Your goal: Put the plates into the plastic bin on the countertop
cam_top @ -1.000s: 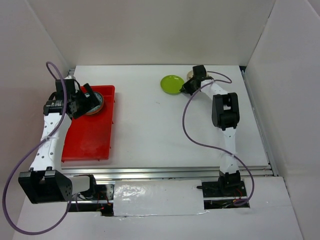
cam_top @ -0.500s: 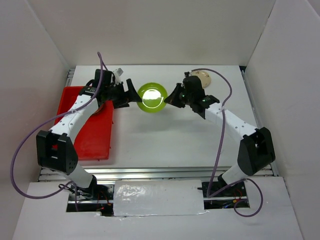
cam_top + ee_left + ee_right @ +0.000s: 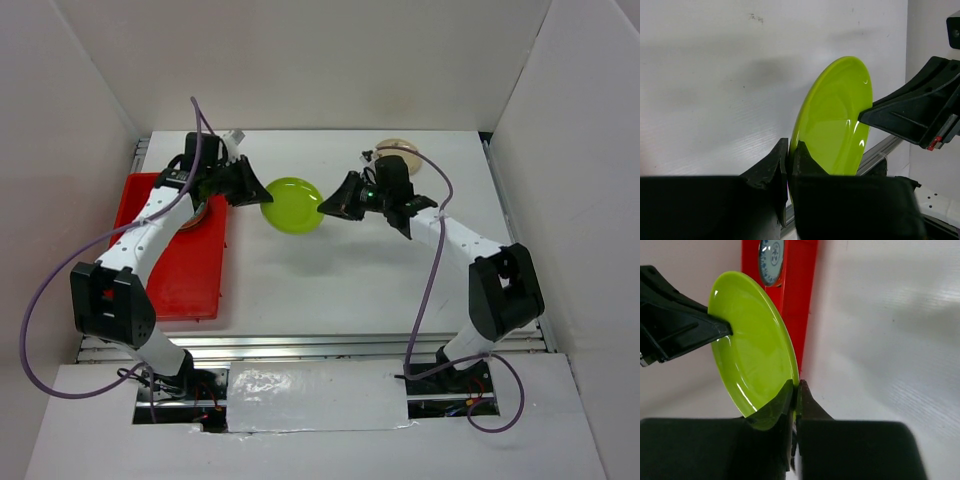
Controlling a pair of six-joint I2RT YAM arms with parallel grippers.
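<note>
A lime green plate (image 3: 292, 205) hangs in the air over the middle of the white countertop (image 3: 350, 280), tilted on edge. My left gripper (image 3: 262, 193) is shut on its left rim; in the left wrist view both fingertips pinch the plate (image 3: 835, 125) at the left gripper (image 3: 790, 147). My right gripper (image 3: 322, 208) clamps the opposite rim, its jaws tight on either side of the plate (image 3: 750, 345) at the right gripper (image 3: 796, 385). The red plastic bin (image 3: 180, 265) lies at the left, with a blue-grey patterned plate (image 3: 771, 260) inside.
A cream plate (image 3: 398, 150) lies at the back right of the countertop, behind the right arm. White walls enclose the back and both sides. A metal rail (image 3: 320, 345) runs along the near edge.
The right arm carried the green plate from the back to the middle. The left arm swung over from the bin and closed on the plate's other rim. The plate has shifted slightly left.
</note>
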